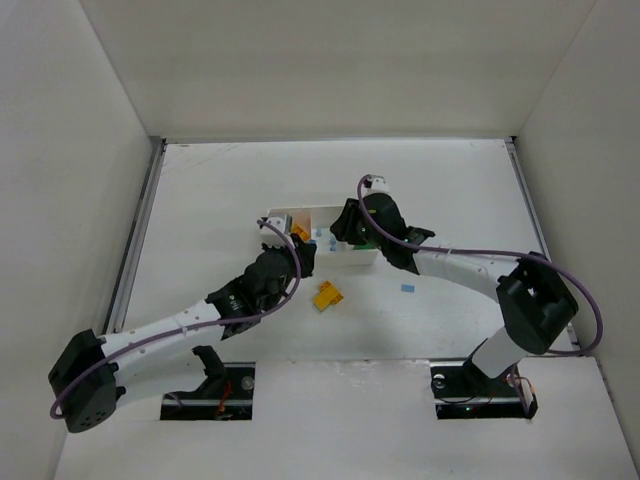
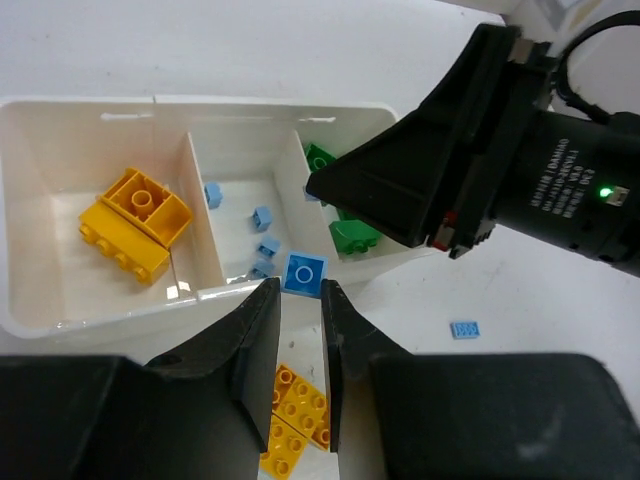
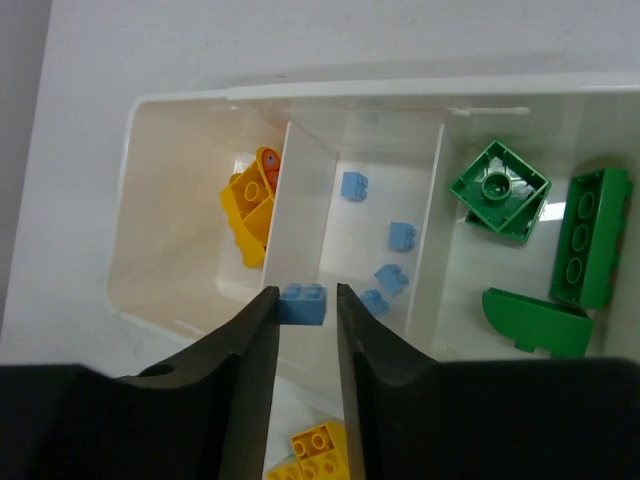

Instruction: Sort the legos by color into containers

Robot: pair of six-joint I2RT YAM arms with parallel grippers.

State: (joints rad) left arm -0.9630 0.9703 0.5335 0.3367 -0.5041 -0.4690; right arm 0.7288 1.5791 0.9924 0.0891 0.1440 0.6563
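The white tray holds yellow legos in its left container, pale blue legos in the middle one and green legos in the right one. My left gripper is shut on a blue square lego just above the tray's near wall. My right gripper hangs over the tray. A pale blue lego sits between its fingertips, touching the left finger, with a small gap to the right one. It is above the middle container.
Yellow legos lie on the table just in front of the tray, under both grippers. A small blue flat plate lies to the right of them. The two gripper heads are close together over the tray.
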